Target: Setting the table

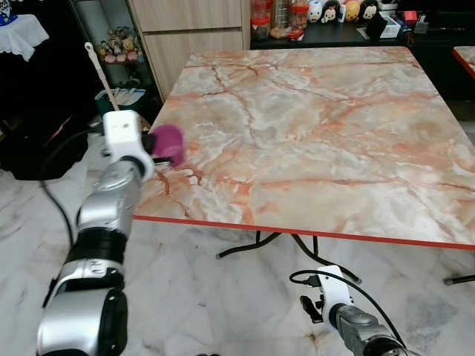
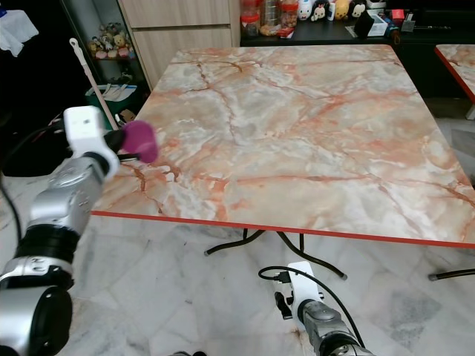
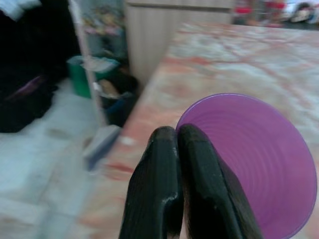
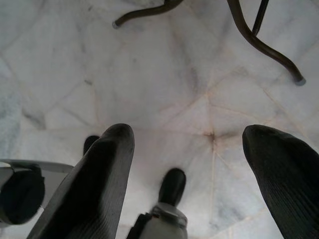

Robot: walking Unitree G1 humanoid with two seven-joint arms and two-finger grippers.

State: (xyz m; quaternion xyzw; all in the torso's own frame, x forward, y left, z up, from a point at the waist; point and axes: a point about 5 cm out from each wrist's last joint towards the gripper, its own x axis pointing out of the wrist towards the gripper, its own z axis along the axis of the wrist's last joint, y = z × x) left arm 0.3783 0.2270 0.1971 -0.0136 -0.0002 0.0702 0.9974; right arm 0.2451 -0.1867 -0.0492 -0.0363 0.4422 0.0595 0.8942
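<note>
Cup (image 1: 169, 142), purple and ribbed plastic, is judged light, thin-walled and easily squashed; a gentle pinch on the rim suits it. It is held tipped on its side, above the near-left corner of the bench (image 1: 319, 133), its long axis roughly level. The left gripper (image 3: 174, 149) has its fingers clamped on the rim. The right gripper (image 4: 187, 149) hangs low over the floor, fingers apart.

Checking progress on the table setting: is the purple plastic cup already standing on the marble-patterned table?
No, the left gripper holds the purple plastic cup above the marble-patterned table.
</note>
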